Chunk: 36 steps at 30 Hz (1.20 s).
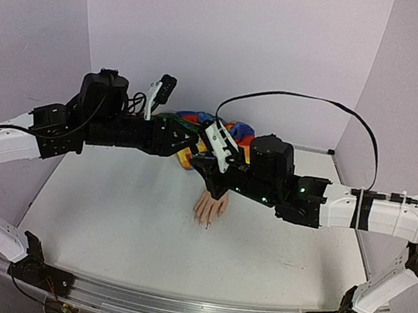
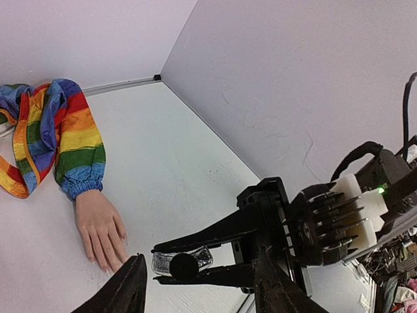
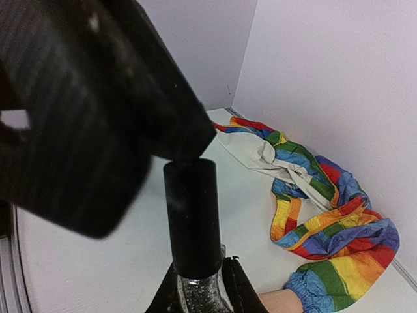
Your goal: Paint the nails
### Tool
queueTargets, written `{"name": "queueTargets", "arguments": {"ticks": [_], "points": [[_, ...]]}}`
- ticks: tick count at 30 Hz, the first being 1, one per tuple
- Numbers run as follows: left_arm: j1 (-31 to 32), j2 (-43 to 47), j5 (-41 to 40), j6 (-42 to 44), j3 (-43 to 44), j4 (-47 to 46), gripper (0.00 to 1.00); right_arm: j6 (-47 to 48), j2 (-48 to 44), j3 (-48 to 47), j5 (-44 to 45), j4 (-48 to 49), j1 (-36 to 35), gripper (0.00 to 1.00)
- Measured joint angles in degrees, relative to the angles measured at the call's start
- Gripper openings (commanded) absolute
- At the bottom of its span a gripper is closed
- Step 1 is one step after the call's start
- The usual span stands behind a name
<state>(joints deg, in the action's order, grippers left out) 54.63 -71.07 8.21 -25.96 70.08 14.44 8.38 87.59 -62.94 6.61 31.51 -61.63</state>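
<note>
1. From above, both arms meet over the middle of the bench (image 1: 123,214). Their wrists cover the cuff of the rainbow-striped sleeve (image 1: 198,120), which lies bunched against the far edge.
2. In that view the mannequin hand (image 1: 210,206) lies flat at mid-bench, fingers towards the near edge. The nails (image 2: 108,266) are too small to make out there. The left wrist view brings the fingertips closer, but no paint can be judged on them.
3. The bottle (image 2: 202,259) is hidden under the arms from above. Both wrist views show it: small, glittery glass with a tall black cap (image 3: 191,215).
4. Right tool (image 3: 202,290): pressed in on the glass body of the bottle and holding it tipped over above the bench, just beside the mannequin fingertips.
5. Left tool (image 2: 202,270): fingers spread, one on either side of the cap and clear of it in its own view. In the right wrist view it is a large blurred black mass at the top of the cap, and contact cannot be told.
6. Surroundings: pale lilac walls on three sides, and a black cable (image 1: 302,100) arching above the right arm.
</note>
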Motion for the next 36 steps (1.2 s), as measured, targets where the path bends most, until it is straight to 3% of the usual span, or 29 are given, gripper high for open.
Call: {"name": "queueTargets", "arguments": {"ticks": [11, 20, 26, 30, 36], "points": [[0.90, -3.48, -2.47, -1.14, 1.18, -0.42, 0.37, 0.22, 0.59, -1.22, 3.15, 0.22, -0.68, 0.00], [1.11, -4.76, -2.97, -0.87, 2.01, -0.42, 0.09, 0.70, 0.59, -1.57, 2.97, 0.15, -1.29, 0.00], [0.61, -4.68, -0.15, 1.90, 1.31, -0.85, 0.00, 0.00, 0.33, -1.60, 0.94, -0.83, -1.22, 0.00], [-0.83, -4.17, 9.57, 7.58, 0.15, -2.03, 0.00, -2.12, -1.77, -1.57, -9.42, -4.63, 0.81, 0.00], [-2.19, -2.95, 35.74, 18.78, -1.22, -7.28, 0.00, -10.01, -6.23, -1.51, -40.94, -8.39, 4.70, 0.00]]}}
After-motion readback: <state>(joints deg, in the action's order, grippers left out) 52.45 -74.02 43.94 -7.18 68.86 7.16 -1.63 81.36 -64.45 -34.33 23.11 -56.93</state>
